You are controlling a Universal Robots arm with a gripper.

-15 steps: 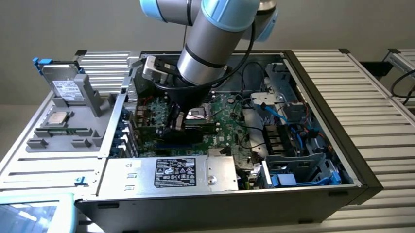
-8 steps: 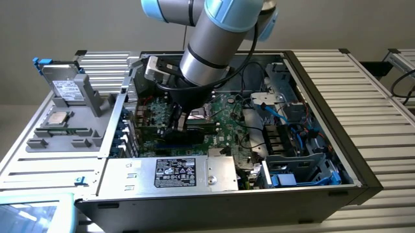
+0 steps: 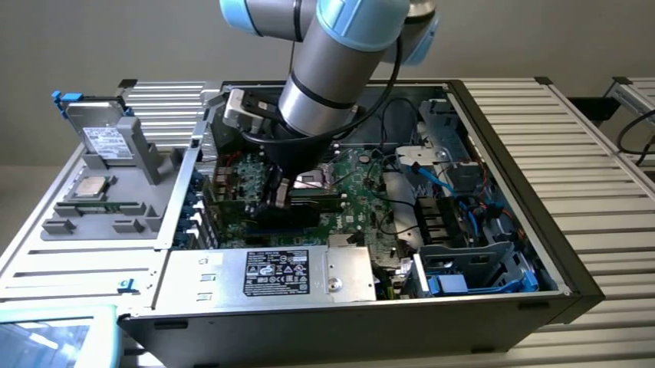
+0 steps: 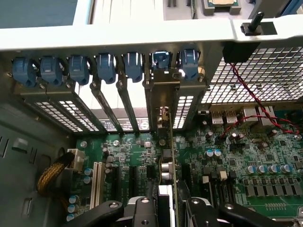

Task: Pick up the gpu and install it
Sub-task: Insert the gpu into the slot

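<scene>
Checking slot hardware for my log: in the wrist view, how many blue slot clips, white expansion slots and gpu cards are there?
blue slot clips: 7
white expansion slot: 1
gpu: 1
Total: 9

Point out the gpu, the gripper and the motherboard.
gpu (image 4: pixel 166 156): wrist view, top edge of the upright card.
gripper (image 4: pixel 165 205): wrist view, midway between its fingertips, around the card.
motherboard (image 4: pixel 246 156): wrist view, bare green board beside the capacitors.
</scene>
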